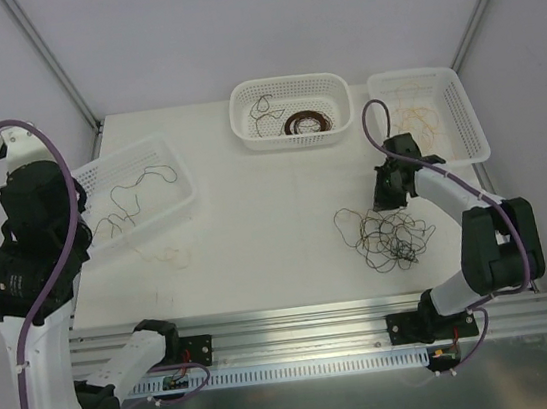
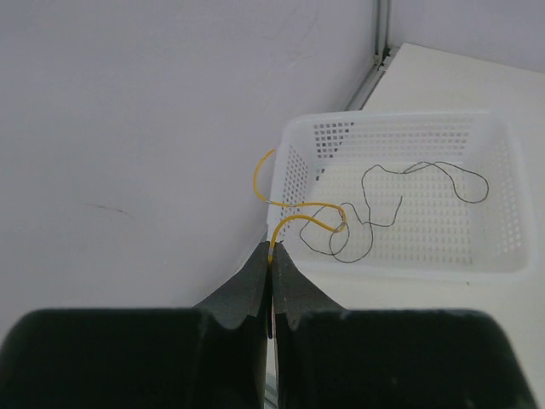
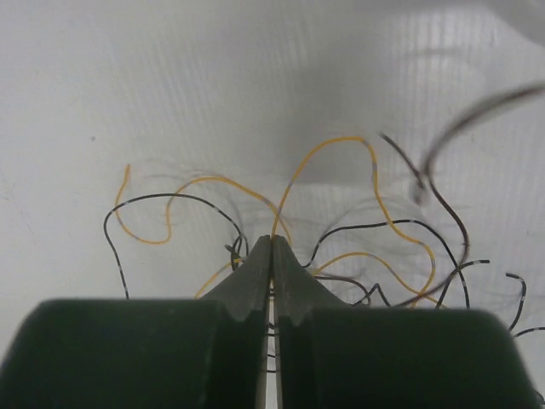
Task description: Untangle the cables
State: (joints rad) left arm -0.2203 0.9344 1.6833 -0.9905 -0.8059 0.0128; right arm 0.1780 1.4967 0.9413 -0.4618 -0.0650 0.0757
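The cables lie as a loose clump point(image 1: 388, 235) of black and yellow strands on the table in front of the right arm. My right gripper point(image 1: 390, 195) hangs over the clump's far edge. In the right wrist view this gripper point(image 3: 271, 243) is shut on a yellow cable point(image 3: 328, 146) that arches up out of the tips, with black and yellow loops spread around it. My left gripper point(image 2: 272, 251) is raised at the left, shut on a thin yellow cable point(image 2: 300, 218). That cable runs to the rim of the left basket point(image 2: 502, 260), which holds a black cable point(image 2: 400, 192).
Three white perforated baskets stand on the table: the left basket point(image 1: 176, 165) tilted at the left, a middle one point(image 1: 295, 141) at the back holding a dark coil point(image 1: 301, 123), and a right one point(image 1: 465, 124) with tan strands. A loose strand point(image 1: 164, 255) lies near the left basket.
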